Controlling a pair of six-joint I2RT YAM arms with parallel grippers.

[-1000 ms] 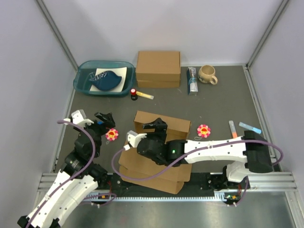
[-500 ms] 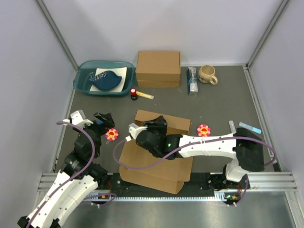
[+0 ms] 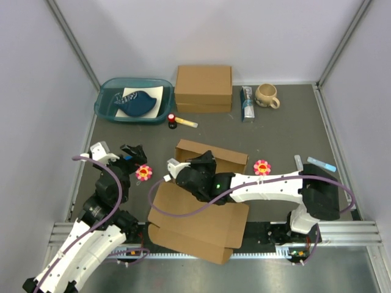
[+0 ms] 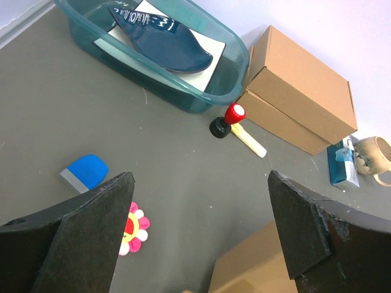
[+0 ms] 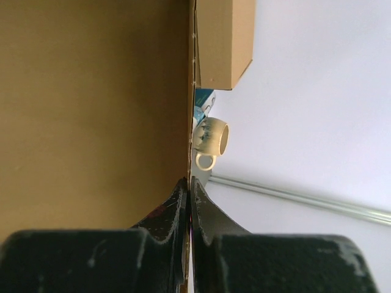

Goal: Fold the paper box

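The paper box (image 3: 201, 223) is a brown die-cut mailer in the middle of the table, its wide flaps spread toward the near edge and its back wall (image 3: 214, 152) raised. My right gripper (image 3: 204, 163) is shut on the thin edge of a cardboard panel. In the right wrist view that panel (image 5: 91, 110) fills the left side and the right gripper (image 5: 189, 183) pinches its edge. My left gripper (image 3: 135, 152) hovers to the left of the box, open and holding nothing. In the left wrist view the left gripper (image 4: 198, 180) stands wide above bare table, with a corner of the paper box (image 4: 244, 262) below.
A teal tub (image 3: 135, 80) holding a blue plate stands at the back left. A thicker closed cardboard box (image 3: 203, 87) sits at the back centre, with a mug (image 3: 267, 94) and a blue packet (image 3: 247, 102) to its right. Flower toys (image 3: 144, 173) (image 3: 262, 167) flank the paper box.
My right gripper has closed on the box's panel edge. The box's front flaps have opened out and slid toward the near edge. The left arm has stayed still.
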